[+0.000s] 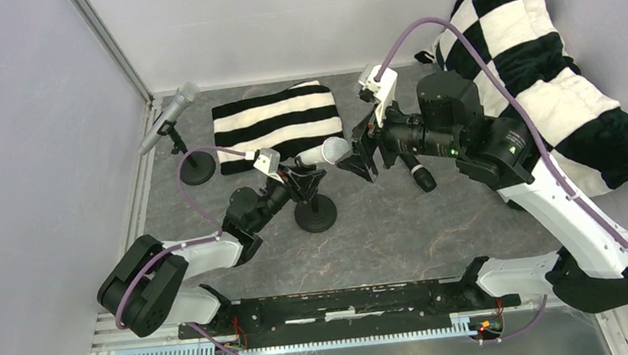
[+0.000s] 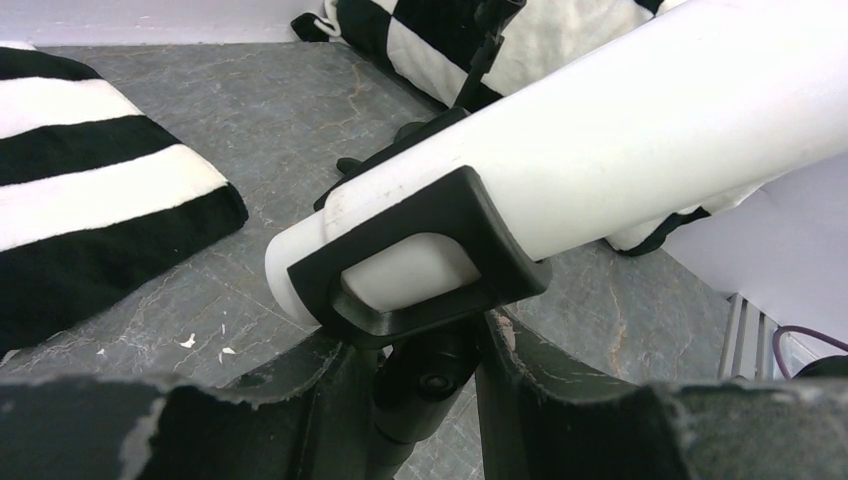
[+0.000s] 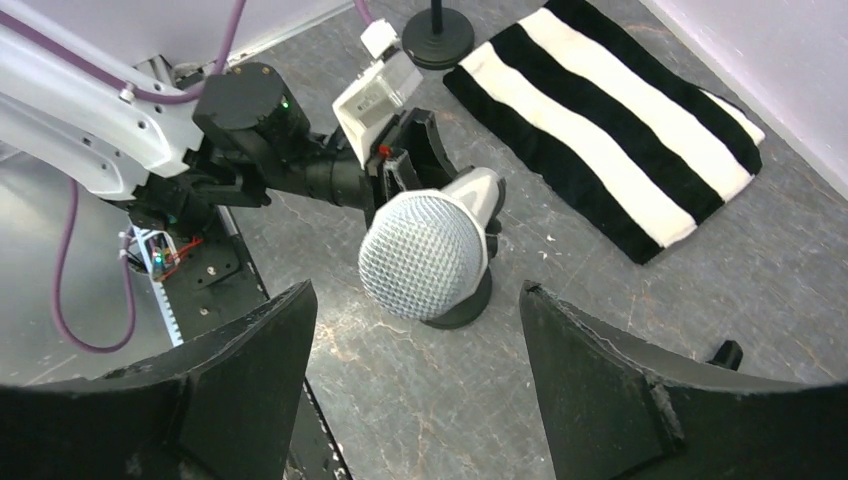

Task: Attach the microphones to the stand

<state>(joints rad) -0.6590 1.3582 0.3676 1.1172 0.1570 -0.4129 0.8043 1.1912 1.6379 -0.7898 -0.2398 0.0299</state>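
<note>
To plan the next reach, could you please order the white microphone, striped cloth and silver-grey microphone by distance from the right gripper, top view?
1. White microphone, just left of the right gripper.
2. Striped cloth, behind and left.
3. Silver-grey microphone, far left, near the back corner.

Bright, even overhead light casts soft shadows.

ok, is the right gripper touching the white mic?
Apart. Right wrist view: the white microphone head sits between the open right gripper fingers, with floor showing on both sides.
</note>
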